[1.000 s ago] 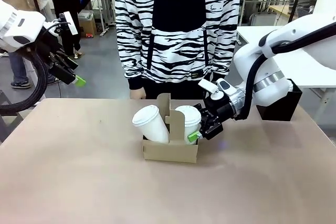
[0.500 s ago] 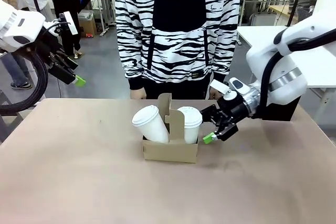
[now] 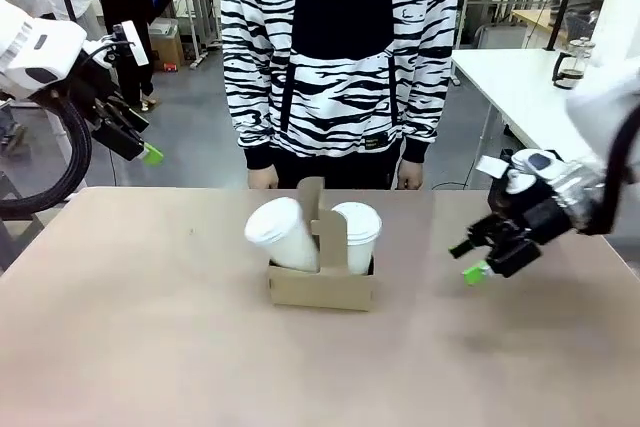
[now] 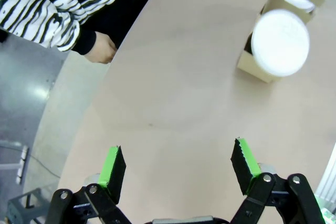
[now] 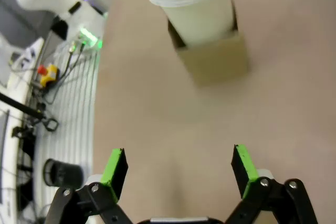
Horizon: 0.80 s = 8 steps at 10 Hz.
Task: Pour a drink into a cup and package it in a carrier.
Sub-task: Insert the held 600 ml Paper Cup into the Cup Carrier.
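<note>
The table [image 3: 150, 327] has a smooth, matte, pale brown top. Two things rest directly on it: a black box at the far right, and the brown cardboard carrier [image 3: 320, 287], standing flat near the middle, slightly toward 12 o'clock, with its tall centre handle upright. Its faint shadow falls on the tabletop toward 6 o'clock.

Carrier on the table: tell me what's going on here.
Two lidded cups sit in the carrier, the left cup tilted, the right cup upright. The right gripper is open and empty, apart to its right. The left gripper hangs open, raised at the left. A person stands at the far side, hands off it.
</note>
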Each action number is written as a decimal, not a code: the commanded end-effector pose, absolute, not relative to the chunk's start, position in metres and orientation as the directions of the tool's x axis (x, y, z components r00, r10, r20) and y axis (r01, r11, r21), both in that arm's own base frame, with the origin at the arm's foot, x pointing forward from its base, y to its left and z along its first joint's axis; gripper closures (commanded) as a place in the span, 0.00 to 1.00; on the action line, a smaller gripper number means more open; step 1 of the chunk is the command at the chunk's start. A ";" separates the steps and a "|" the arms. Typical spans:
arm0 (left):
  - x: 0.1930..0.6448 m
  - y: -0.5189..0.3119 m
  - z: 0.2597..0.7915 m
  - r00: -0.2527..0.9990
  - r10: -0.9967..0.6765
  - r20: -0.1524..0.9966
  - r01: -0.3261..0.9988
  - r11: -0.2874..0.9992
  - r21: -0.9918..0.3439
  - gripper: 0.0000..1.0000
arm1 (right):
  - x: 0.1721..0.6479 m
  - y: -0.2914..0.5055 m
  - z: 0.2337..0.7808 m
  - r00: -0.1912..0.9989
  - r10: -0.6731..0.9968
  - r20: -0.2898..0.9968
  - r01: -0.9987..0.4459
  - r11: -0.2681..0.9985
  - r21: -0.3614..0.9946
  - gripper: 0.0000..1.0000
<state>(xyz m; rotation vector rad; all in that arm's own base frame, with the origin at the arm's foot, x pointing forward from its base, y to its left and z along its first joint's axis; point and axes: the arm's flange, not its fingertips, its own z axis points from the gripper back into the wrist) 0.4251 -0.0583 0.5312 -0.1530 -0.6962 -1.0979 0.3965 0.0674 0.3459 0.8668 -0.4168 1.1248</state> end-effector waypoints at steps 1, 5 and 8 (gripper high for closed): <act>0.426 -0.057 0.531 0.268 -0.761 0.591 0.858 0.467 0.213 0.00 | 0.377 0.064 0.372 0.504 0.609 0.613 -0.854 0.245 0.458 0.00; 0.426 -0.057 0.531 0.268 -0.761 0.591 0.858 0.467 0.213 0.00 | 0.350 0.044 0.389 0.624 0.591 0.511 -0.781 0.438 0.445 0.00; 0.426 -0.057 0.531 0.268 -0.761 0.591 0.858 0.467 0.213 0.00 | 0.351 0.048 0.388 0.708 0.607 0.360 -0.706 0.619 0.345 0.00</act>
